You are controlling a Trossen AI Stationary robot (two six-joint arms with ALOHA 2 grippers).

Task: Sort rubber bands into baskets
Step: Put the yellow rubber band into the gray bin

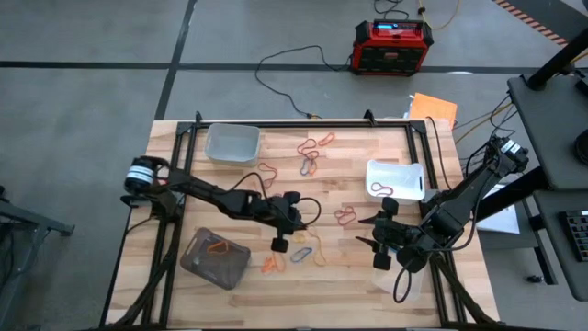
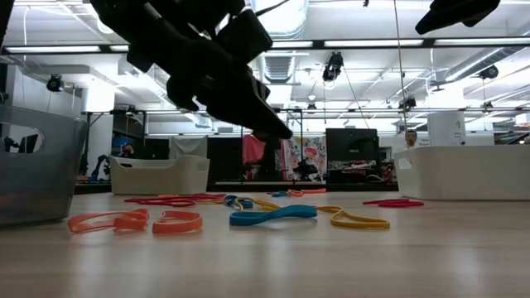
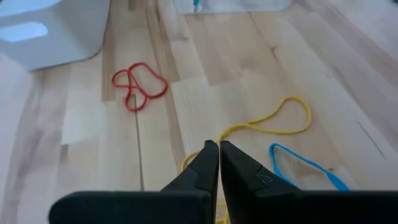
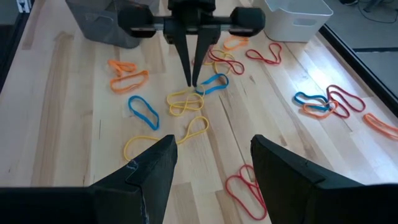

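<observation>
left gripper (image 4: 191,79) is seen with its two fingers pressed together, tips held above a small tangle of yellow rubber bands (image 4: 185,102) near the middle of the table (image 1: 367,276); whether a band is pinched between the tips cannot be told. in the left wrist view a yellow band (image 3: 273,121) is seen running as a long narrow loop away from the closed tips, its long axis slanted outward from the fingers, with a blue band (image 3: 305,167) lying just beside it. a red band (image 3: 138,86) lies folded on itself farther out, near the white basket (image 1: 396,178).

right gripper (image 4: 211,158) is held over the table's right side with its fingers spread apart and nothing between them, facing the left gripper.

more bands are scattered: two orange ones (image 2: 132,221) lying flat side by side near the grey-brown basket (image 1: 215,258), a blue one (image 2: 273,215) stretched with its long axis across the low view, and a red, blue and orange cluster (image 1: 312,154) toward the table's far edge. a light grey basket (image 1: 231,144) stands at the far left corner. a red band (image 1: 382,189) rests in the white basket, and an orange one (image 1: 219,246) in the grey-brown basket.
</observation>
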